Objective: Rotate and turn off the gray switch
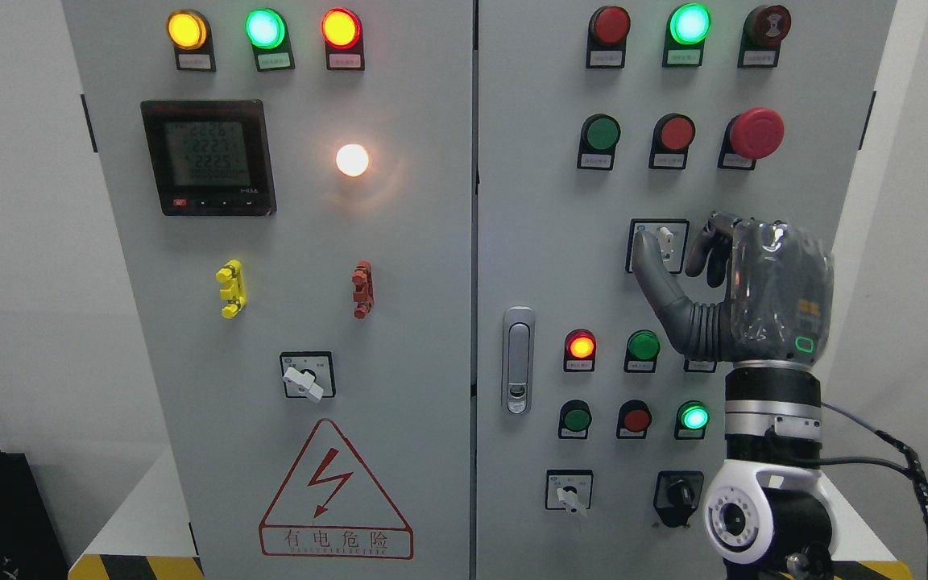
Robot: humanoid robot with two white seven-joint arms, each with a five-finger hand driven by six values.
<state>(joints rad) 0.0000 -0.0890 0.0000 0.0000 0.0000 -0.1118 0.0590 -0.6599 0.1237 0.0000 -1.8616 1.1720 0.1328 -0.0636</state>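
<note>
Step in hand: the reach and grasp on the gray switch (663, 242), not yet the turn. Mounted on the right door of the control cabinet (512, 201), in a black-framed square plate below the red mushroom button (756, 133) and above the lower rows of indicator lamps. Right robot hand (685, 254) raised from the lower right, palm toward the panel, thumb stretched up-left with its tip over the upper-left part of the switch plate, other fingers (710, 254) curled down just right of the knob. Fingers half-clenched around the knob area, but actual contact cannot be told; no firm pinch visible, so grasping nothing as far as seen. Left robot hand out of view.

Next move, as a judgement: close thumb and fingers onto the knob's 2 flanks, then rotate the wrist to bring the pointer to its off mark. Needs a centred pinch; an off-centre grip could slip. Similar rotary switch (307, 379) on the left door well apart, not the target.
</note>
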